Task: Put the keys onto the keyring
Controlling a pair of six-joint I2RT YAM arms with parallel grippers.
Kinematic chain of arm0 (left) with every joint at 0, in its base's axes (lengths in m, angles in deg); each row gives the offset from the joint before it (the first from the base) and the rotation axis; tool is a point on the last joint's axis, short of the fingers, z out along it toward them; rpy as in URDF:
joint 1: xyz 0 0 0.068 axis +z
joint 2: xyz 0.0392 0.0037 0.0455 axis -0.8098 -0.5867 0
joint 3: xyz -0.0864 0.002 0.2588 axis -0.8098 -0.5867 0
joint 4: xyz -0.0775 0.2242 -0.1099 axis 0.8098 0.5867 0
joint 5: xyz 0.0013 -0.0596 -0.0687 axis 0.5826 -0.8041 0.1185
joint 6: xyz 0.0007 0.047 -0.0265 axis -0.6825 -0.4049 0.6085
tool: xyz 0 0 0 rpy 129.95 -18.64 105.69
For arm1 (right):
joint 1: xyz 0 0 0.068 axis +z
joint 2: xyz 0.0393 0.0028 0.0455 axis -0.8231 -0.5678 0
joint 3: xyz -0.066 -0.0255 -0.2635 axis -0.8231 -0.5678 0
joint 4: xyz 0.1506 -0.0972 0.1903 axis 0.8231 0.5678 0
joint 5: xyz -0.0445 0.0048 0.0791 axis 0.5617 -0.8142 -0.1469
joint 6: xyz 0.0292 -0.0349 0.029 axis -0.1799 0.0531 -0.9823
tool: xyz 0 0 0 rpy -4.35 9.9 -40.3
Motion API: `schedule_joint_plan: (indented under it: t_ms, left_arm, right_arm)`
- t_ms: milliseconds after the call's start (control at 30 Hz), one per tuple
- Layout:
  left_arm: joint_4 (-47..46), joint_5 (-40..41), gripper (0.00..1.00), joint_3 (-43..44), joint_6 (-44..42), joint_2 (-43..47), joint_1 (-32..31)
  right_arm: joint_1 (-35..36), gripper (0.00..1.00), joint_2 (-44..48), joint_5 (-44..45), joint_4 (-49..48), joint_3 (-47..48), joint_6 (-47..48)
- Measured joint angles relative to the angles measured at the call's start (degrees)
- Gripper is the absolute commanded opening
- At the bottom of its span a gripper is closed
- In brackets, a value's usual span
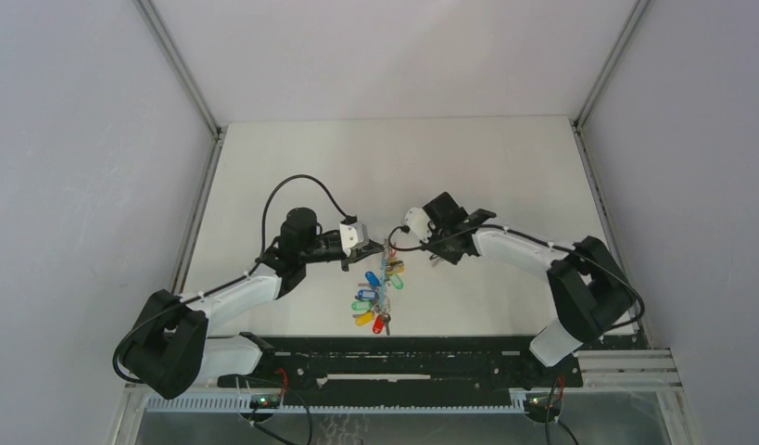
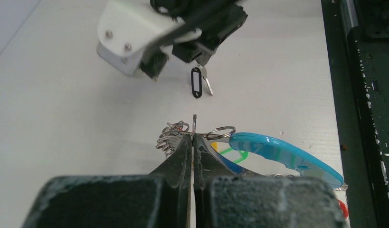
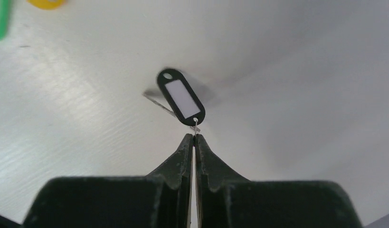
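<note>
Steadying one part, presenting the other.
The left end effector [image 2: 193, 137] is clamping the keyring [image 2: 278, 152] steady; the right end effector [image 3: 194, 137] is pinching a black-tagged key [image 3: 181, 97] by its loop, probably for threading.

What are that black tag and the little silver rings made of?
The black tag looks like smooth plastic, an even dark frame around a flat white centre, perhaps paper. The little rings look like steel wire: silvery, glinting, coiled in double turns.

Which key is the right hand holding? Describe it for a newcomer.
On the white table, look just right of the coloured bunch of keys at its middle. There the right hand pinches the ring of one key tag. It alone is black with a white window; the rest are bright colours.
</note>
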Motion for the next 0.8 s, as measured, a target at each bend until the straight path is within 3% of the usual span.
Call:
schedule_joint_plan:
  t_ms: [433, 800]
  left_arm:
    - [0.0, -0.5, 0.00, 0.0, 0.4, 0.6, 0.0]
    - [0.0, -3.3, 0.00, 0.0, 0.2, 0.7, 0.0]
  right_arm:
    - [-5.3, 0.00, 21.5, -20.1, -11.7, -9.0, 1.8]
    - [-6.9, 0.00, 24.2, -38.7, -18.8, -11.6, 9.1]
